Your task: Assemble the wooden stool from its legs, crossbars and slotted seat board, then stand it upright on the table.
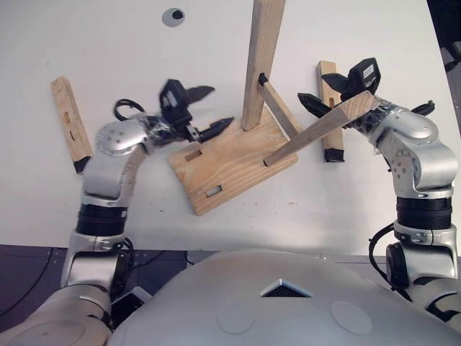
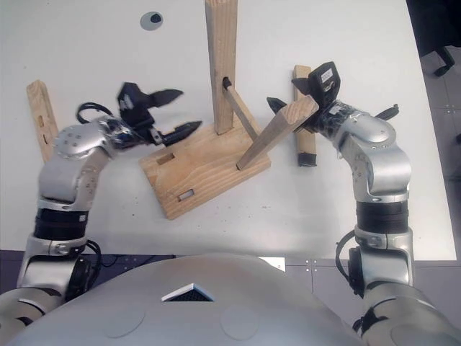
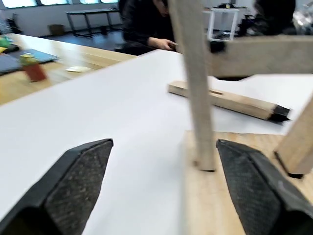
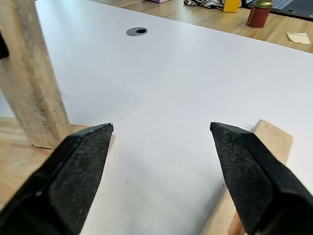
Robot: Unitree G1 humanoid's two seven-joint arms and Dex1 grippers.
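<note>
- Seat board (image 1: 223, 162) lies flat mid-worktop (image 1: 338, 216), slots facing up.
- Upright leg (image 1: 261, 58) stands in its far edge. A crossbar (image 1: 279, 107) slants from that leg towards the tilted leg (image 1: 317, 130), whose low end is at the board's right corner.
- Head views: the tilted leg's top end is at the right gripper (image 1: 312, 88); contact unclear.
- Right wrist view: fingers (image 4: 73, 171) spread wide, bare worktop between.
- Left gripper (image 1: 209, 109) is at the board's left corner.
- Left wrist view: fingers (image 3: 73, 181) apart, upright leg's foot between them.
- Loose legs lie flat at far left (image 1: 70, 122) and far right (image 1: 332, 140).
</note>
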